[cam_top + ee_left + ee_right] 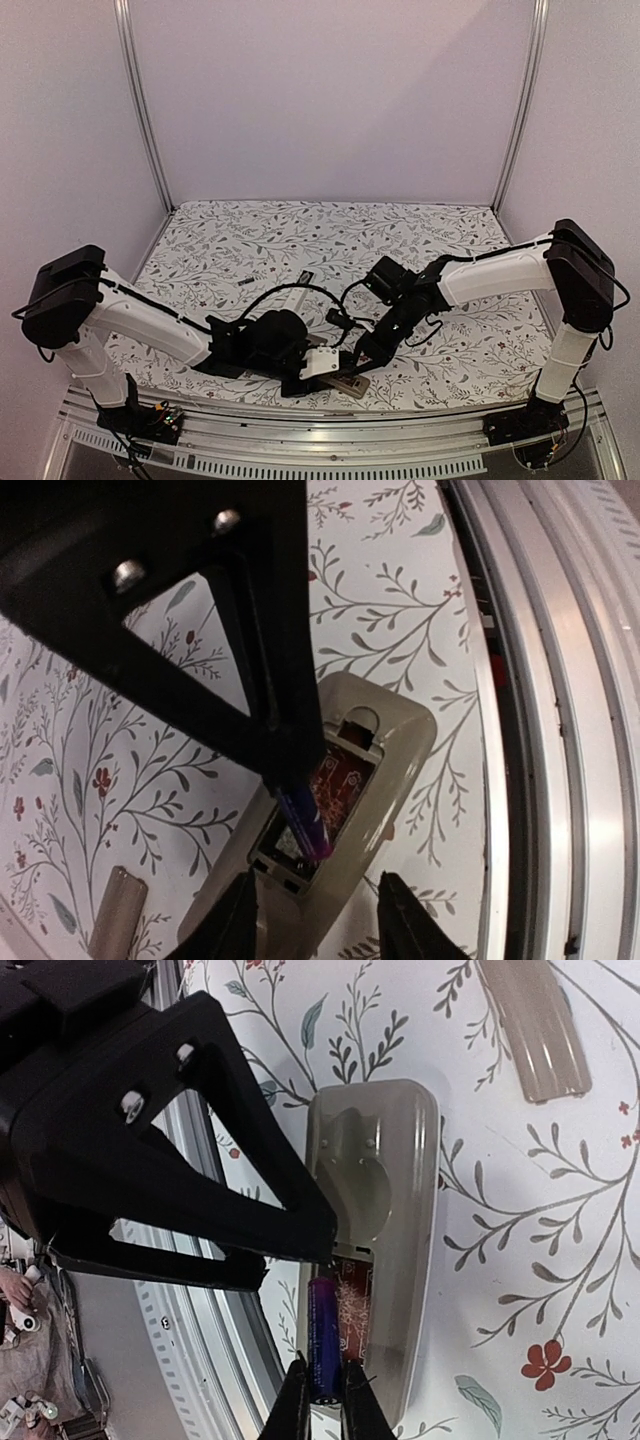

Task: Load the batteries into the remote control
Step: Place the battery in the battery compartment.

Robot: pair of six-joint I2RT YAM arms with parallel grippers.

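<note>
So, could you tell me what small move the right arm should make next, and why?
Probably ease the battery down flat into the bay. The right pincer holds it right at the open bay of the remote, seemingly not yet seated, while the left pincer is opening at the remote's end.

Beige remote (400,1160) face-down, compartment open; purple battery (324,1340) partly in it.

- No text, label, brand, number or sign is readable in any view.
- Battery (323,1340) wrap, six o'clock in the right wrist view: no legible print.
- Remote control (400,1180) shell: no legible marking.
</note>
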